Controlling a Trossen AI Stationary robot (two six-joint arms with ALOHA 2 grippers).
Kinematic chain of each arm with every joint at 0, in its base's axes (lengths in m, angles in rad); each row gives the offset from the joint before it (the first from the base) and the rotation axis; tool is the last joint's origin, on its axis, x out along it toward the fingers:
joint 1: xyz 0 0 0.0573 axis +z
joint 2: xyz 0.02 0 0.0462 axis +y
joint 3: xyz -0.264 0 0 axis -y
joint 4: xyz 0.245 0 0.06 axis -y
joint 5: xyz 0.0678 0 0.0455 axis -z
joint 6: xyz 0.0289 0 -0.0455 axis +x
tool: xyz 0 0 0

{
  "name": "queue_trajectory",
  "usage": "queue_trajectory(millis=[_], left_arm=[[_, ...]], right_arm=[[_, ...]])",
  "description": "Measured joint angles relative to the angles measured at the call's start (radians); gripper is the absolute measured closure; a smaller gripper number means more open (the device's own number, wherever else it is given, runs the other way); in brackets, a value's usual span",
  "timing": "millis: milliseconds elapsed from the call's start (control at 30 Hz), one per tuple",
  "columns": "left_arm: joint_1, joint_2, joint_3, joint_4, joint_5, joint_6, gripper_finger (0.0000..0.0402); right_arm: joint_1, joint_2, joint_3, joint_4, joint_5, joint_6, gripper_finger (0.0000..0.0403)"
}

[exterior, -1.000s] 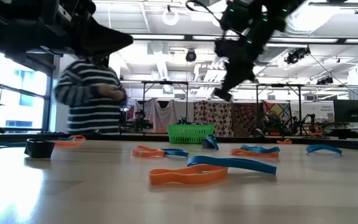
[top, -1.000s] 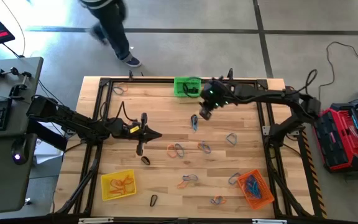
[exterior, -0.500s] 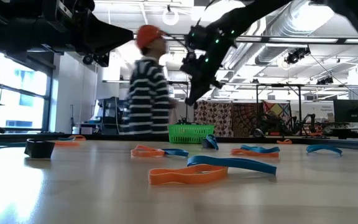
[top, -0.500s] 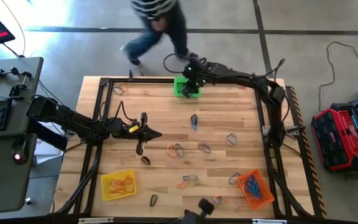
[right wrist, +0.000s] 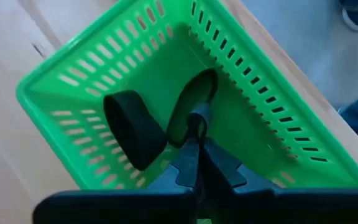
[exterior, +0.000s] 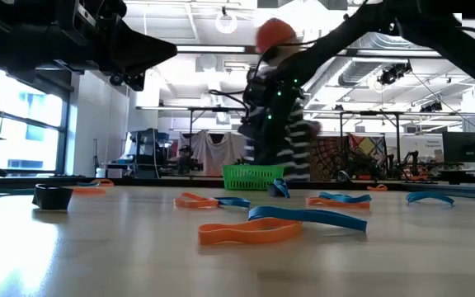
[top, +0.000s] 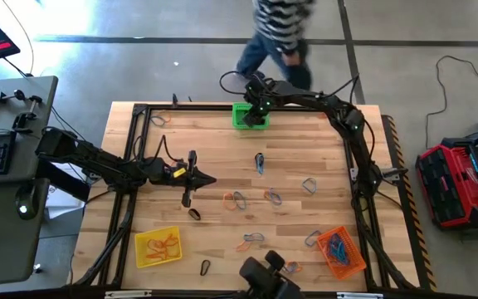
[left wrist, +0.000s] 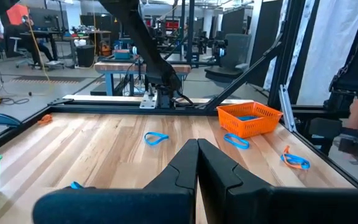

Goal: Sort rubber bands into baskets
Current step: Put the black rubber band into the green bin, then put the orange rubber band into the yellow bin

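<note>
My right gripper hangs over the green basket at the table's far edge, shut on a black rubber band. A second black band lies on the basket's floor. My left gripper waits shut and level over the table's left middle, holding nothing. Orange, blue and black rubber bands lie loose on the wooden table. The yellow basket stands at the near left with orange bands in it. The orange basket stands at the near right with blue ones. My right gripper pinches the black band's near end between its two fingertips, coming from above and slanting down. The band's loop reaches out past the fingertips inside the green basket. Whether its far end rests on the basket's floor, I cannot tell.
A person in a striped top walks just behind the table's far edge. A dark object sticks in over the near edge. A black metal frame runs round the table. Loose bands lie near the low camera.
My right gripper has swung a short way to the far edge and sunk over the green basket, staying shut. The person has walked rightward behind the table. The dark object has come in at the near edge.
</note>
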Motion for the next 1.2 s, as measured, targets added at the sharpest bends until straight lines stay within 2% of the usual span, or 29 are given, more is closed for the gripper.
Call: queue_trajectory(millis=[133, 367, 500, 633, 833, 1000, 1200], left_arm=[[0.0, 0.0, 0.0, -0.006, 0.0, -0.014, 0.0401], [0.0, 0.0, 0.0, -0.008, 0.0, -0.015, 0.0401], [0.0, 0.0, 0.0, -0.008, 0.0, -0.015, 0.0401], [0.0, 0.0, 0.0, -0.008, 0.0, -0.016, 0.0401], [0.0, 0.0, 0.0, -0.018, 0.0, -0.019, 0.0401], [0.0, 0.0, 0.0, -0.047, 0.0, -0.036, 0.0401], [-0.001, 0.0, 0.0, -0.112, 0.003, -0.056, 0.0401]], right_arm=[[0.002, -0.003, 0.001, -0.008, -0.002, -0.037, 0.0376], [0.018, -0.051, 0.002, -0.017, 0.002, -0.061, 0.0272], [0.048, -0.09, 0.002, -0.026, 0.005, -0.083, 0.0244], [0.105, -0.132, 0.002, -0.021, 0.091, -0.128, 0.0266], [0.177, -0.162, 0.002, 0.006, 0.103, -0.165, 0.0386], [0.239, -0.174, -0.088, 0.155, 0.11, -0.155, 0.0393], [0.312, -0.309, -0.38, 0.452, 0.124, -0.079, 0.0401]])
